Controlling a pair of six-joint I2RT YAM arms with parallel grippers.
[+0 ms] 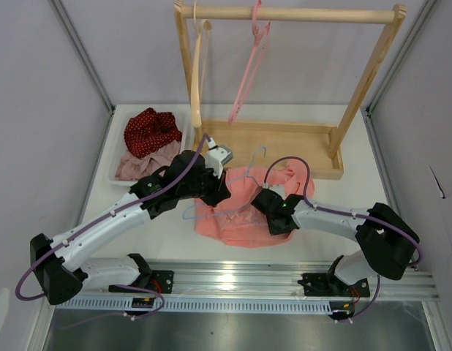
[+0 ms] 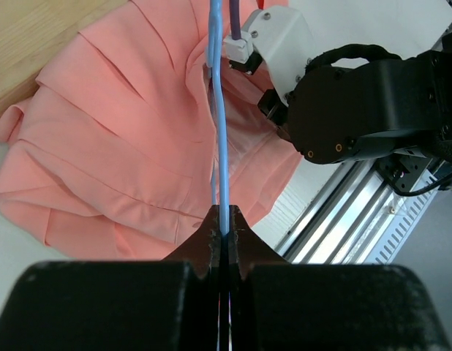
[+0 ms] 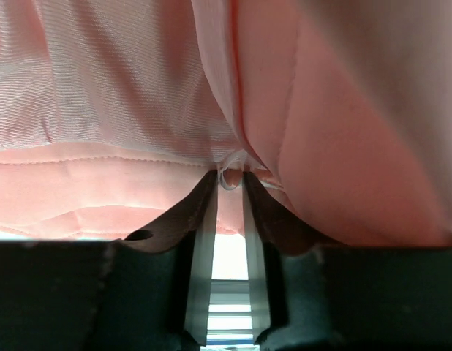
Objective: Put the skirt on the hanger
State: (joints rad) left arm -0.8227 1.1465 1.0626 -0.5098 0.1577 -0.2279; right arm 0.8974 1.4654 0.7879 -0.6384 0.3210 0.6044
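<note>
Along the near edge of the worktop point(image 1: 175, 238): metal rail point(image 1: 233, 281) carrying both arm bases. Just beyond, at mid-worktop: the skirt point(image 1: 240, 223), lying rumpled and partly fanned out, pleats visible. Left gripper point(image 2: 224, 225) clamped fully onto the thin wire of the hanger point(image 2: 220, 124); hanger stretched over the left part of the skirt, hook toward the far edge; contact between wire and cloth not determinable. Right gripper point(image 3: 231, 183) narrowed onto a small fold at the right part of the skirt, fabric between the fingertips but not yet pinched. At the far edge: wooden rack point(image 1: 284, 139), base close to the skirt, with a pink hanger point(image 1: 248, 69) and a wooden hanger point(image 1: 196, 80) on its top bar. At the far left corner: white tray point(image 1: 127, 115) holding a red dotted cloth point(image 1: 149, 130) and a mauve cloth point(image 1: 142, 164).
</note>
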